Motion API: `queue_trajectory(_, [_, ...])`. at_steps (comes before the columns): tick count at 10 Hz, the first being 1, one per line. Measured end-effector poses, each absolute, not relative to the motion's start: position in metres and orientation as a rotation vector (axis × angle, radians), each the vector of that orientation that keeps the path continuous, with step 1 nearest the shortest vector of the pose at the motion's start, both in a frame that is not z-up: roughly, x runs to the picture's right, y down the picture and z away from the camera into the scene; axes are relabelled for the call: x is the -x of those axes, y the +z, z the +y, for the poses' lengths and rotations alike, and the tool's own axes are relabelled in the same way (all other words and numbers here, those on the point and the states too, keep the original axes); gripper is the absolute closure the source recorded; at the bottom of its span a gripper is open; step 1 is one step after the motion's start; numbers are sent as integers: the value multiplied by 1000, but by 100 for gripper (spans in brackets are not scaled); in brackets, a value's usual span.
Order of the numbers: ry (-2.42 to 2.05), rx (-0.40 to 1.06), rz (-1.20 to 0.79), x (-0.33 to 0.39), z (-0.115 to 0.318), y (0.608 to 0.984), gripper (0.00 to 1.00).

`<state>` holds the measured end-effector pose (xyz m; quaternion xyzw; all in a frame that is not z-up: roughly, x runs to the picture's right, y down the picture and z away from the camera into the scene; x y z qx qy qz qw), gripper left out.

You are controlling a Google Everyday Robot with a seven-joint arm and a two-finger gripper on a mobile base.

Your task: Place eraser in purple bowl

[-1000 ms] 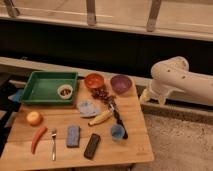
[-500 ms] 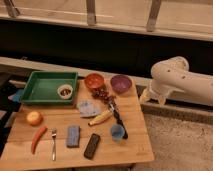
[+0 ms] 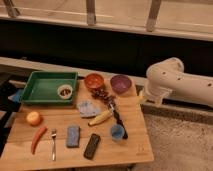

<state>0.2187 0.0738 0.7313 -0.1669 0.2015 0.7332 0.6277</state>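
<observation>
a: eraser?
b: eraser (image 3: 91,146) flat at the table (image 3: 134,142) front, well left of the claw (image 3: 146,96), nearer us.
a: purple bowl?
b: purple bowl (image 3: 120,83) at back edge, just left of claw. claw open, empty, off table's right edge.

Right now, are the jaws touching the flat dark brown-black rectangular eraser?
Apart. Camera view: the eraser lies alone near the wooden table's front edge; the white robot arm is beyond the table's right side, its gripper open.
</observation>
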Motion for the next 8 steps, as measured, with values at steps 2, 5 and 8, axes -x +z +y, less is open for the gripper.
queue_trajectory(2, [1607,399,440,-175,73,736,35])
queue_trajectory(5, [1486,454,392,-99,76,738,35])
queue_trajectory(8, [1355,516,354,-41,97,726,35])
